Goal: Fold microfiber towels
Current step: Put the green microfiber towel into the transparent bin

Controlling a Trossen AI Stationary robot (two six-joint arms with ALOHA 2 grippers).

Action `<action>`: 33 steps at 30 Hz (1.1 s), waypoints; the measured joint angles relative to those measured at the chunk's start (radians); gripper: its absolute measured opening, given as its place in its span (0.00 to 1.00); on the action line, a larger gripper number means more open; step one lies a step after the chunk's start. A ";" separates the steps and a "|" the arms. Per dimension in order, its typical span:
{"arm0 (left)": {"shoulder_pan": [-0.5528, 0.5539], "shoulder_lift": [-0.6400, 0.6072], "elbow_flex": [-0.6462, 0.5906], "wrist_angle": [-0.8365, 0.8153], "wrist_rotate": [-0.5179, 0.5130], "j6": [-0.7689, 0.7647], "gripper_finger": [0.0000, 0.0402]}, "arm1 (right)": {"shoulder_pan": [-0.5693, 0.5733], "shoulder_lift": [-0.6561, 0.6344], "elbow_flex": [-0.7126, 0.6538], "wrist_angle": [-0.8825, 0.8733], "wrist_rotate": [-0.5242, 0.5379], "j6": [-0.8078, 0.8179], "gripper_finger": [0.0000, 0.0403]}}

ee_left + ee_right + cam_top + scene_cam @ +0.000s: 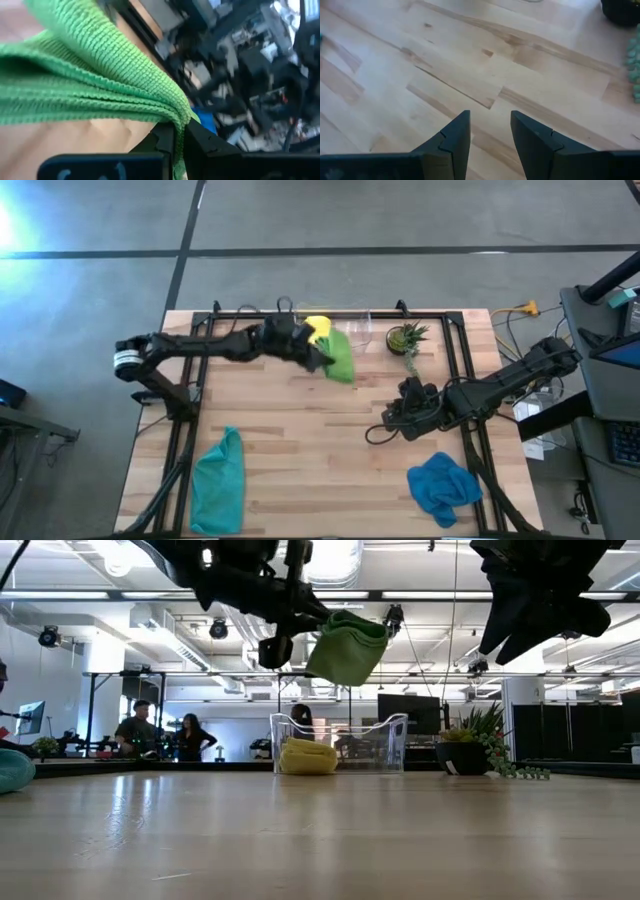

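Four soft microfiber towels: folded lime-green one [341,357] pinched aloft in the left claw [322,358], yellow one [308,756] inside a clear bin [396,743], teal [219,481] and blue [444,486] crumpled on the wooden tabletop [300,440]. Right claw [490,131] hovers spread, empty.

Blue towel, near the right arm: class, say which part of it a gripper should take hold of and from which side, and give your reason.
Probably a corner or edge fold, taken from straight above. The blue towel lies crumpled and low on the table, so there is no side face to pinch, but its raised wrinkles give the fingers something to close on. The right gripper hangs nearby, open and empty.
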 joint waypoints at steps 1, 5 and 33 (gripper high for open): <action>0.028 0.011 0.014 0.001 0.022 0.001 0.00 | -0.001 0.000 -0.001 0.000 0.000 -0.002 0.34; 0.132 0.086 0.084 -0.009 0.112 0.022 0.00 | -0.014 0.000 -0.008 -0.001 0.002 -0.013 0.34; 0.280 0.563 0.619 -0.313 0.165 0.263 0.00 | -0.046 -0.167 -0.085 -0.003 -0.005 0.032 0.34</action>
